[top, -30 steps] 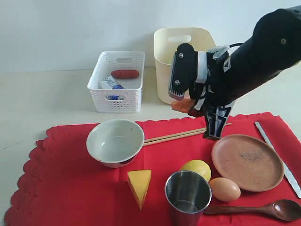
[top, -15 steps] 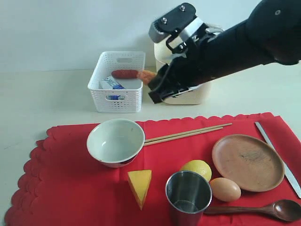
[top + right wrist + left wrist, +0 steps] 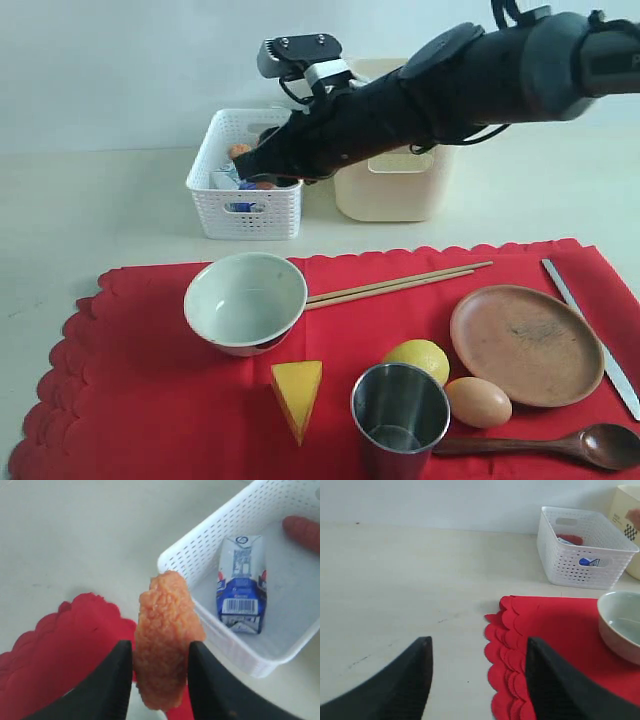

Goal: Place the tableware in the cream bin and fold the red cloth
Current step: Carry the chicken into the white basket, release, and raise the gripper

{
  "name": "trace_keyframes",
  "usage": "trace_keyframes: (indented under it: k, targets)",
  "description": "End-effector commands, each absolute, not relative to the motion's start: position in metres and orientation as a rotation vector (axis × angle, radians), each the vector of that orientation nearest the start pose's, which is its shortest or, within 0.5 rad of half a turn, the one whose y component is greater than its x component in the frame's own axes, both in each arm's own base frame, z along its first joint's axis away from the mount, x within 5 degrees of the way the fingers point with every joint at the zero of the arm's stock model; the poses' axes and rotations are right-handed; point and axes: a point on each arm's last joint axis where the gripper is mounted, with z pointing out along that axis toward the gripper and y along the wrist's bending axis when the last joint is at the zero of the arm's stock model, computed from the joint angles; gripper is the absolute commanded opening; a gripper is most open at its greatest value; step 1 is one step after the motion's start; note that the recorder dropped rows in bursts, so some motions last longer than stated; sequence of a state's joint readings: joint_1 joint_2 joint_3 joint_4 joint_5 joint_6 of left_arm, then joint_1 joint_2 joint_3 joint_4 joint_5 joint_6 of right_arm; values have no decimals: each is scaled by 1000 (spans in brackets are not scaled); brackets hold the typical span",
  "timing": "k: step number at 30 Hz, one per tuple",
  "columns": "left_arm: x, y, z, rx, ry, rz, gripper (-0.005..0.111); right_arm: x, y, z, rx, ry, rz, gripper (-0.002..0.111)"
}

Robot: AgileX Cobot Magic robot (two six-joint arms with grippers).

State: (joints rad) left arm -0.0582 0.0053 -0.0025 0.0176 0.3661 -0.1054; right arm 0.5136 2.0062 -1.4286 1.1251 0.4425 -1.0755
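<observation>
Orange fried piece (image 3: 165, 630) | right end effector (image 3: 161, 655) grips | moved to white basket (image 3: 246, 213)

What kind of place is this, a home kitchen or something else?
Probably a robot test bench, not a home: a plain pale table against a blank wall, a red cloth laid with tableware and food, and a white basket and cream bin for sorting.

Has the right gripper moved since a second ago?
Yes: the right gripper, carrying the fried piece, went from beside the cream bin to over the white basket.
</observation>
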Motion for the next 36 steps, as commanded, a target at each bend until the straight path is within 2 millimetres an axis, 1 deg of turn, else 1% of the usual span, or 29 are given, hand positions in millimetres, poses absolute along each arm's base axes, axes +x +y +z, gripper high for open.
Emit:
trace_keyframes:
  k: [1,4,6,8,11,14,15,16,20,24,27,29,31,36]
  targets:
    - [53,-2,181,-39,1841,-101,54,401,260,208,-709,2121,673,0]
    - [53,-2,181,-39,1841,-101,54,413,262,199,-698,2107,615,0]
    - [53,-2,181,-39,1841,-101,54,420,261,190,-678,2102,554,0]
    - [53,-2,181,-39,1841,-101,54,427,258,177,-693,2086,461,0]
    - [53,-2,181,-39,1841,-101,54,432,257,164,-710,2080,396,0]
    - [53,-2,181,-39,1841,-101,54,437,264,153,-750,2088,430,1]
    - [53,-2,181,-39,1841,-101,54,438,266,151,-760,2089,443,3]
    - [53,-2,181,-39,1841,-101,54,440,268,151,-764,2087,451,10]
    - [53,-2,181,-39,1841,-101,54,441,267,151,-758,2083,439,29]
    - [53,-2,181,-39,1841,-101,54,440,267,154,-782,2073,436,52]
    - [53,-2,181,-39,1841,-101,54,439,267,161,-776,2064,441,66]
    - [53,-2,181,-39,1841,-101,54,437,268,169,-787,2052,458,74]
    - [53,-2,181,-39,1841,-101,54,435,268,177,-789,2042,478,76]
    - [53,-2,181,-39,1841,-101,54,429,267,202,-768,2042,519,75]
